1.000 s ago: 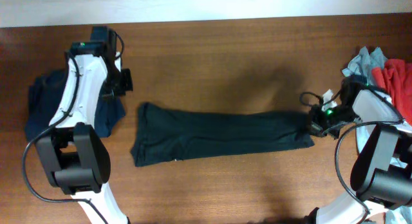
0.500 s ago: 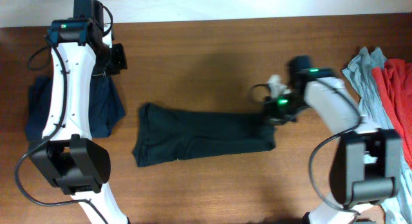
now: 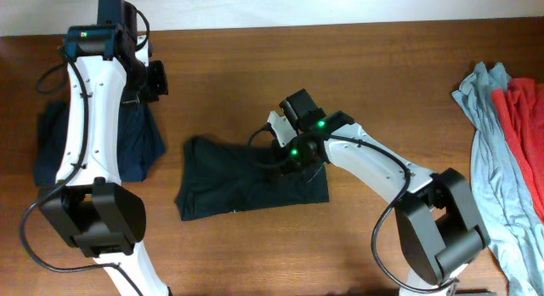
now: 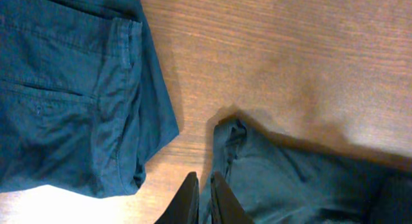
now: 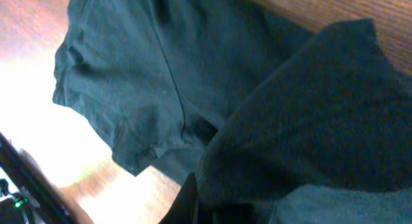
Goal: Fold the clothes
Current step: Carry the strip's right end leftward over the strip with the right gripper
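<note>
Mostly, the right gripper [image 3: 299, 153] was above the black T-shirt [image 3: 229, 187], jaws pinched on its doubled-over edge. The left gripper [image 4: 205, 179], closed and empty, hung just beside the shirt's corner, with a navy garment [image 4: 64, 89] cut off alongside.

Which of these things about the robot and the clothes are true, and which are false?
1. The right gripper is shut on the black shirt. True.
2. The left gripper holds the navy clothes. False: it is shut on nothing, above the table.
3. A red cloth lies next to a grey-blue cloth. True.
4. The black shirt lies on top of the navy clothes. False: bare wood shows between them.
</note>
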{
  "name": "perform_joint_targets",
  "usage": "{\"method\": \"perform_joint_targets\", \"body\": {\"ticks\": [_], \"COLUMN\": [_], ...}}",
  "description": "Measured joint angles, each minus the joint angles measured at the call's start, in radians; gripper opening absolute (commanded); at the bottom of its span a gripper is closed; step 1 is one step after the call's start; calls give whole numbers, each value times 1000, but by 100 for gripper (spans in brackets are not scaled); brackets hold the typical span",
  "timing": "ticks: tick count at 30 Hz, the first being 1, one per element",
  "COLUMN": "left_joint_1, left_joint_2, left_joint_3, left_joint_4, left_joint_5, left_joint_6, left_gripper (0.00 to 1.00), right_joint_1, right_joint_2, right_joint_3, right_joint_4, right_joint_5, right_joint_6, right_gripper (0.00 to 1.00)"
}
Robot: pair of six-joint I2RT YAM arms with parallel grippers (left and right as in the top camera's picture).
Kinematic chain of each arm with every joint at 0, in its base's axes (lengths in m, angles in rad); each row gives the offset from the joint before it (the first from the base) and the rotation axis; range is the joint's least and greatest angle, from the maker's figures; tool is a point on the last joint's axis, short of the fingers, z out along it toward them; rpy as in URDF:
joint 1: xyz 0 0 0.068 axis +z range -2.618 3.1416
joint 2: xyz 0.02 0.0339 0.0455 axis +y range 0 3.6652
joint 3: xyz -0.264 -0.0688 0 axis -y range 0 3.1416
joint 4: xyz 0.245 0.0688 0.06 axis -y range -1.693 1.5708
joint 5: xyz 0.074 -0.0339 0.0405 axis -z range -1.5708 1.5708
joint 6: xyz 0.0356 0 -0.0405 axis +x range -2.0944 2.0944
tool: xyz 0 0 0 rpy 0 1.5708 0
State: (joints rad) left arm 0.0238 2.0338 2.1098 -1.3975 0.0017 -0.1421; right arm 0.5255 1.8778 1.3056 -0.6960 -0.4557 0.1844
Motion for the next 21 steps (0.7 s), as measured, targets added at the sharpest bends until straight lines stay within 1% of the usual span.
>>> {"method": "perform_joint_targets", "body": {"ticks": [2, 3, 5, 7, 8, 10, 12, 16, 17, 18, 19, 21], "left_joint_1": [0, 0, 0, 0, 0, 0, 0, 0, 0, 0, 0, 0], "left_joint_2": [0, 0, 0, 0, 0, 0, 0, 0, 0, 0, 0, 0], "left_joint_3": [0, 0, 0, 0, 0, 0, 0, 0, 0, 0, 0, 0], "left_joint_4": [-6, -6, -5, -5, -5, -5, -5, -5, -5, -5, -5, -5], "left_joint_5": [2, 2, 2, 2, 2, 2, 2, 2, 2, 2, 2, 2], "left_joint_6": [1, 3, 3, 3, 3, 3, 3, 3, 3, 3, 3, 4], "left_gripper": [8, 8, 8, 9, 8, 9, 9, 9, 9, 10, 12, 13], "right_joint_1": [0, 0, 0, 0, 0, 0, 0, -8, -21, -33, -67, -122], "right_joint_2": [3, 5, 5, 5, 5, 5, 5, 5, 3, 1, -2, -4], "right_joint_3": [0, 0, 0, 0, 0, 0, 0, 0, 0, 0, 0, 0], "right_joint_4": [2, 2, 2, 6, 11, 24, 25, 24, 16, 8, -20, -65], "right_joint_5": [3, 3, 3, -18, -37, -105, -163, -221, -230, -235, -238, -233], "right_joint_6": [3, 3, 3, 6, -8, -47, -73, -104, -107, -106, -100, -73], "right_gripper": [4, 7, 20, 42, 48, 53, 55, 55, 49, 38, 22, 13]}}
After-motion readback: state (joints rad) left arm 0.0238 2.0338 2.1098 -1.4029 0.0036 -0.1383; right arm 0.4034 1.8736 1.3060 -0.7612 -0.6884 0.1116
